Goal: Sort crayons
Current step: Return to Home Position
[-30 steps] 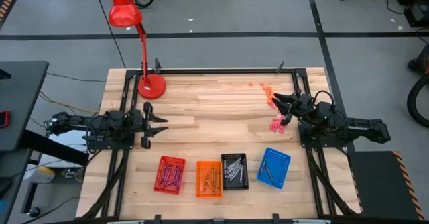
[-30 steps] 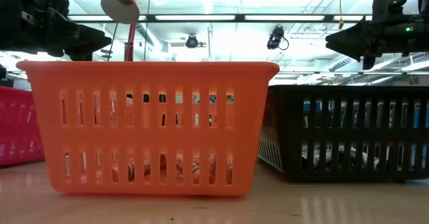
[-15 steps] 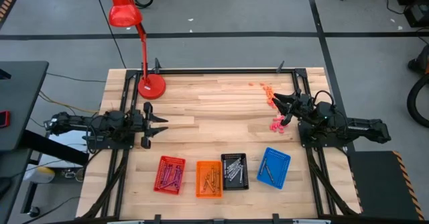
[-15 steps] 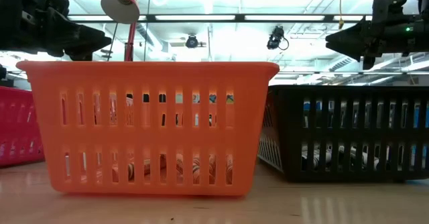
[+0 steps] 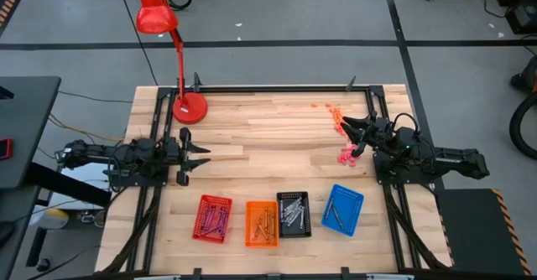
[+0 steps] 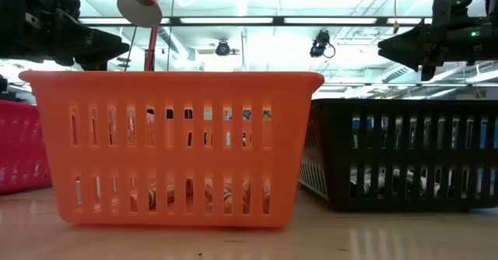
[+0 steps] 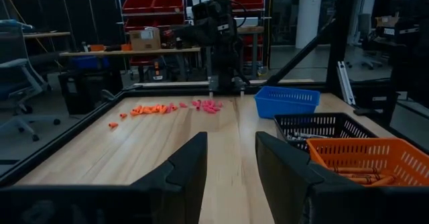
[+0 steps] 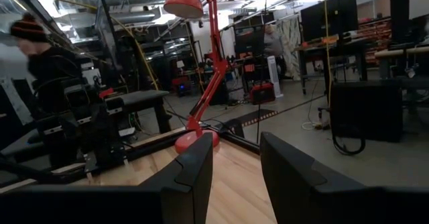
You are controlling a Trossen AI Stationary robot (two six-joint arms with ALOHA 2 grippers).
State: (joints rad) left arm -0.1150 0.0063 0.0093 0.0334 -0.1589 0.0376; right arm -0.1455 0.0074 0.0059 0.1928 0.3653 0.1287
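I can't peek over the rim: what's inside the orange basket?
Several thin crayons lie in the orange basket. From above they look orange-brown; its slatted walls hide most of them from table height.

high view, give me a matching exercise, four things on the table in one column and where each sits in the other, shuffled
Things
1. red lamp
2. red tray
3. blue tray
4. pink bits

Places
a. right end of the row, turned askew
b. left end of the row
c. bare wood on the right half of the table, apart from the row
d. base by the picture's top-left table corner

Pairs: 1-d, 2-b, 3-a, 4-c
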